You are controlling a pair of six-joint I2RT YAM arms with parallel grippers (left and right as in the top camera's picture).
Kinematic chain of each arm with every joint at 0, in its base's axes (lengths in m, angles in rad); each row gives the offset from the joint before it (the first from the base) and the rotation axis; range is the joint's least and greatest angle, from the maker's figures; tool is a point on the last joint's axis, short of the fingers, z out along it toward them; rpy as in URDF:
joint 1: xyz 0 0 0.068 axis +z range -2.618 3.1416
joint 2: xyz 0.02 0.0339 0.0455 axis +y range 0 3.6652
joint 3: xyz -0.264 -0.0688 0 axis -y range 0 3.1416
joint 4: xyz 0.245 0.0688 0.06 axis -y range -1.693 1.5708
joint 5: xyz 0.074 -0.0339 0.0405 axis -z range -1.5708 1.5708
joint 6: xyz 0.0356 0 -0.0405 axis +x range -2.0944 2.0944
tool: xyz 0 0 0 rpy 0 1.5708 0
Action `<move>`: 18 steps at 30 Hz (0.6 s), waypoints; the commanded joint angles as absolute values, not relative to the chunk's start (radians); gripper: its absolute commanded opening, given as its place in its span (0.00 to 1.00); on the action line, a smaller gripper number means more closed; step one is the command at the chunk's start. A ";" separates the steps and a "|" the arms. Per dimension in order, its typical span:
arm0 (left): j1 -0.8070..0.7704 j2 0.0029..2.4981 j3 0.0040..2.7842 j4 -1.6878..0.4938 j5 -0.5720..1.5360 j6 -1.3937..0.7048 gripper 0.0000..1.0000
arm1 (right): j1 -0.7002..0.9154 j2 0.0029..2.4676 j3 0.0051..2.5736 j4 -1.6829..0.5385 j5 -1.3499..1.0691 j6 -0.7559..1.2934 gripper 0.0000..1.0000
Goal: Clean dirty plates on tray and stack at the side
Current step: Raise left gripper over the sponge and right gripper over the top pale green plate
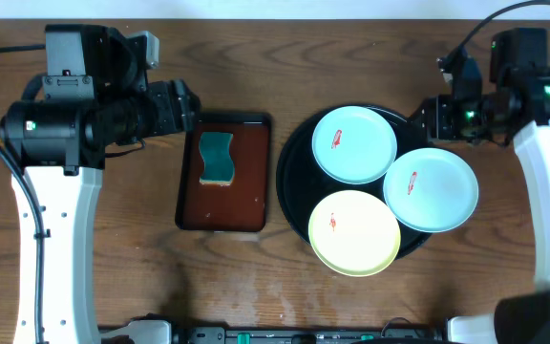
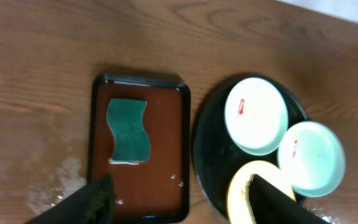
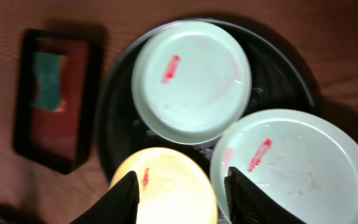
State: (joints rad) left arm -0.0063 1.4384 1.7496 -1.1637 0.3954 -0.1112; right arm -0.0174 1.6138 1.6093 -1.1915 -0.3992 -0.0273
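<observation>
The round black tray (image 1: 291, 164) holds three plates, each with a red smear: a mint plate (image 1: 353, 143) at the back, a second mint plate (image 1: 431, 188) on the right, and a yellow plate (image 1: 354, 232) in front. My left gripper (image 1: 191, 107) hangs open above the back left corner of a brown tray, with nothing between its fingers. Open and empty too, my right gripper (image 1: 426, 119) hovers over the black tray's back right rim. The right wrist view shows the yellow plate (image 3: 173, 186) below its fingers.
A brown rectangular tray with a black rim (image 1: 246, 191) lies left of the black tray. A teal sponge (image 1: 218, 158) rests in its back half. White specks dot the wood at its front left corner (image 2: 67, 180).
</observation>
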 commanded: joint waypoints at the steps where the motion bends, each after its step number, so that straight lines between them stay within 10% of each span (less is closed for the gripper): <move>1: -0.001 1.443 1.763 -1.167 0.406 -0.110 0.63 | -0.008 1.666 1.626 -1.185 -0.323 -0.038 0.42; 18: -0.002 1.568 1.655 -1.192 0.328 -0.110 0.63 | 0.029 2.028 1.607 -1.043 -0.210 0.012 0.36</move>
State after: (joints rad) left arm -0.0067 1.5536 1.6596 -1.1896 0.3389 -0.1081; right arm 0.0021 1.9961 1.6089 -1.0599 -0.2203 0.0040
